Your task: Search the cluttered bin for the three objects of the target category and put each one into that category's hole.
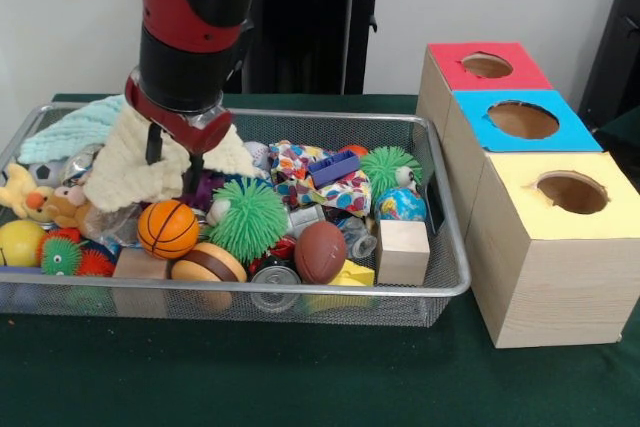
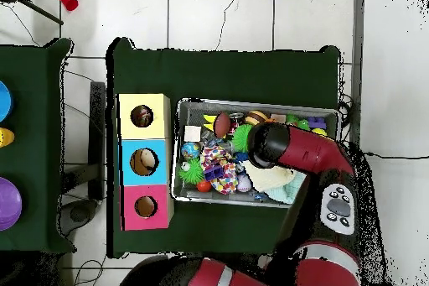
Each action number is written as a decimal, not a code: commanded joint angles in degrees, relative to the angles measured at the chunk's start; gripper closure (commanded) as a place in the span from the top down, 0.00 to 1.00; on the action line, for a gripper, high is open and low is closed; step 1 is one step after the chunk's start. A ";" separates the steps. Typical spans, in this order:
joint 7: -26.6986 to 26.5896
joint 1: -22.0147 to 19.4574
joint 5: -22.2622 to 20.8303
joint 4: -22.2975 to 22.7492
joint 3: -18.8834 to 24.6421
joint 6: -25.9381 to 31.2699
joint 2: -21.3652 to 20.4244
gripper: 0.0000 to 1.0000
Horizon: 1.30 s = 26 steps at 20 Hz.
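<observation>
Front view: cream knitted cloth (image 1: 140, 162) lies at the gripper (image 1: 172, 159), which is open; spotted bundles (image 1: 322, 182) lie beside it.

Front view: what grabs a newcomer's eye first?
The red and black arm coming down into the wire bin's left part, pressed into a cream knitted cloth. Then the bin's toy jumble, with a spiky green ball and an orange basketball near the front. Right of it stand three wooden boxes, the yellow-topped one nearest.

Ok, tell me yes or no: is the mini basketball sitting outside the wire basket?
No. In the front view the orange basketball lies inside the wire basket, among the other toys near its front edge.
</observation>
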 commanded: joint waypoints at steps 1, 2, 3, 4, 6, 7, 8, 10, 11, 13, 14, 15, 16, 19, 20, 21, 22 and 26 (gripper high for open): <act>11.41 2.89 2.74 5.02 2.89 -0.88 -0.20 1.00; 12.33 3.64 3.60 5.10 2.68 1.13 -0.76 1.00; 13.44 4.39 4.62 5.49 2.59 2.71 -1.44 1.00; 14.55 5.15 5.46 5.39 2.23 4.05 -1.73 1.00; 17.25 7.22 7.27 5.68 1.21 6.17 -2.49 1.00; 18.77 8.31 8.08 5.62 0.45 6.52 -2.58 1.00; 20.17 9.37 8.91 5.83 -0.36 7.02 -2.56 1.00; 21.88 11.00 10.19 5.53 -1.87 8.12 -2.20 1.00; 22.64 11.72 10.97 5.38 -2.49 8.58 -1.96 1.00; 23.29 12.64 12.44 5.32 -3.11 8.53 -1.16 1.00; 23.59 12.98 13.42 6.00 -3.27 7.97 -0.92 1.00; 23.78 13.33 14.03 5.90 -3.53 7.88 -0.46 1.00; 23.86 13.58 14.43 4.91 -4.00 8.23 0.15 1.00; 24.36 14.12 16.17 5.82 -4.08 8.20 0.87 1.00; 24.39 14.14 16.70 6.41 -3.78 8.19 1.10 1.00; 24.56 14.27 16.83 6.40 -3.93 8.26 1.56 1.00; 24.60 14.47 16.94 6.65 -3.91 7.92 1.98 1.00; 25.49 15.12 17.40 7.64 -3.99 5.67 3.67 1.00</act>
